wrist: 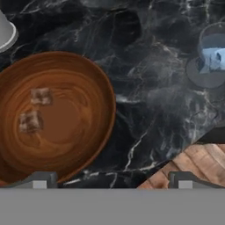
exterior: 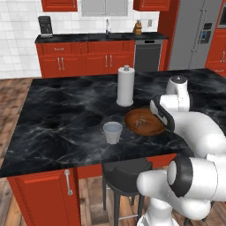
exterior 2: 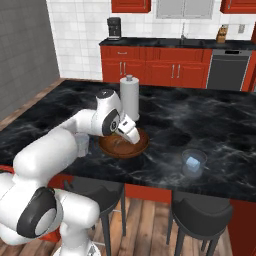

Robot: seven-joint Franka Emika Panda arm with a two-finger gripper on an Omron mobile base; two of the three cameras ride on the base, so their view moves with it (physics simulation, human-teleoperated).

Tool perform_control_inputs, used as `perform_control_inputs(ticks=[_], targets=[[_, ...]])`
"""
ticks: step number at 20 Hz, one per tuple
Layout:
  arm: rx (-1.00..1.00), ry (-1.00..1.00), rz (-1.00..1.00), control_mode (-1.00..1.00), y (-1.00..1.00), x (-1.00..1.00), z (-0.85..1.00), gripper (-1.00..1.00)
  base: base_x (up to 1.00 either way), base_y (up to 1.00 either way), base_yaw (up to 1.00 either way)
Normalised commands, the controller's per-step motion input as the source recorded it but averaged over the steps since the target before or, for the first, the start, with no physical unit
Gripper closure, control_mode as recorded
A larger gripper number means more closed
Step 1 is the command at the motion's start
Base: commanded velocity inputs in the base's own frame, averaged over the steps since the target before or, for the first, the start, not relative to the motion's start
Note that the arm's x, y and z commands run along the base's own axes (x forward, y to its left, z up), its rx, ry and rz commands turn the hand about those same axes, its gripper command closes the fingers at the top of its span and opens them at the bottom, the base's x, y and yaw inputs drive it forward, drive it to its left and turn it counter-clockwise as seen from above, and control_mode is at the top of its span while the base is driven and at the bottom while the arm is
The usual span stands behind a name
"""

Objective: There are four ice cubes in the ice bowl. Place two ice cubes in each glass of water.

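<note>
From the left base view, we see the bowl (exterior: 144, 122) on the black counter (exterior: 66, 110) with one glass (exterior: 113, 132) just to its left, and our wrist hanging over the bowl's right rim. We judge the step in hand to be fetching another cube, so the hand should come back over the bowl's middle.

From the right base view, a second glass (exterior 2: 193, 162) stands well right of the bowl (exterior 2: 124, 146) and already holds pale ice.

In the hand view, our gripper (wrist: 110, 180) stands wide open and empty, its left tip at the bowl's (wrist: 83, 79) near edge. Two cubes (wrist: 30, 121) lie apart in the bowl; we should centre on one alone, lower straight, and close gently, keeping the other clear. The iced glass (wrist: 213, 57) sits at the right edge.
</note>
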Motion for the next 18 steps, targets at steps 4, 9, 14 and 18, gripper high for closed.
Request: perform_control_inputs(ticks=[4,9,14,18], targets=[[0.0,0.0,0.16,-1.0,0.34,0.33,0.03,-1.0,0.0,0.0,0.0],[0.01,0.0,0.11,-1.0,0.02,0.45,0.0,-1.0,0.0,0.0,0.0],[0.01,-0.01,0.06,-1.0,0.24,0.4,-0.05,-1.0,0.0,0.0,0.0],[0.02,0.0,0.0,-1.0,0.44,0.35,-0.19,-1.0,0.0,0.0,0.0]])
